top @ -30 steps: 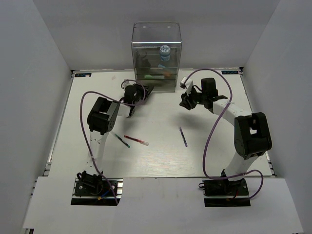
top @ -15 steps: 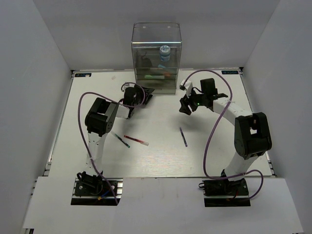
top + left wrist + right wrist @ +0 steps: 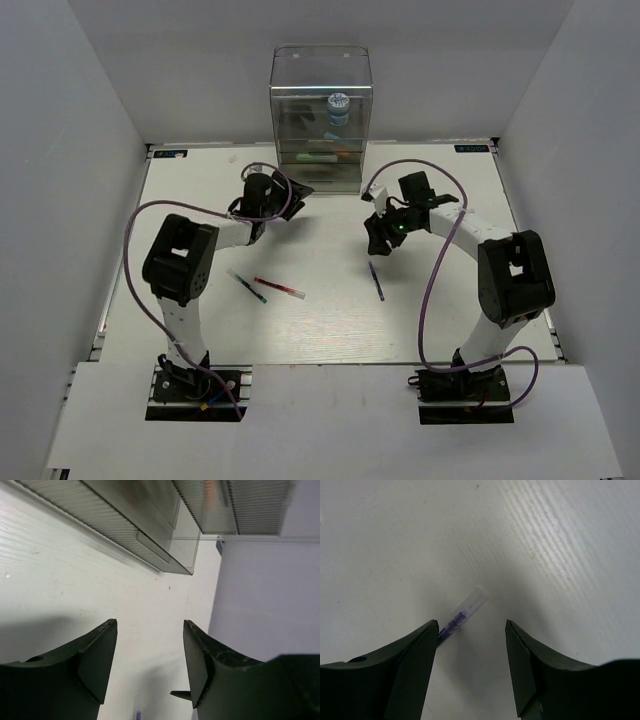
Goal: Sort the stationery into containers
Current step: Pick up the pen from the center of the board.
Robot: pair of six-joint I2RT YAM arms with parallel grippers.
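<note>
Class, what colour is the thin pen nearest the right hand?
The thin pen is dark purple with a clear end; best seen in the right wrist view.

Overhead, two close wrist views; table (image 3: pixel 330 330) shared

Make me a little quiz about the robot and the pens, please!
1. True or false: the left gripper and the right gripper are both open and empty.
2. How many pens lie on the table, outside the box? A one, B three, C six.
3. Fill in: the blue-white roll sits inside the clear ____.

Key
1. True.
2. B: the red pen, the green-tipped pen and the dark thin pen.
3. cabinet.
</note>
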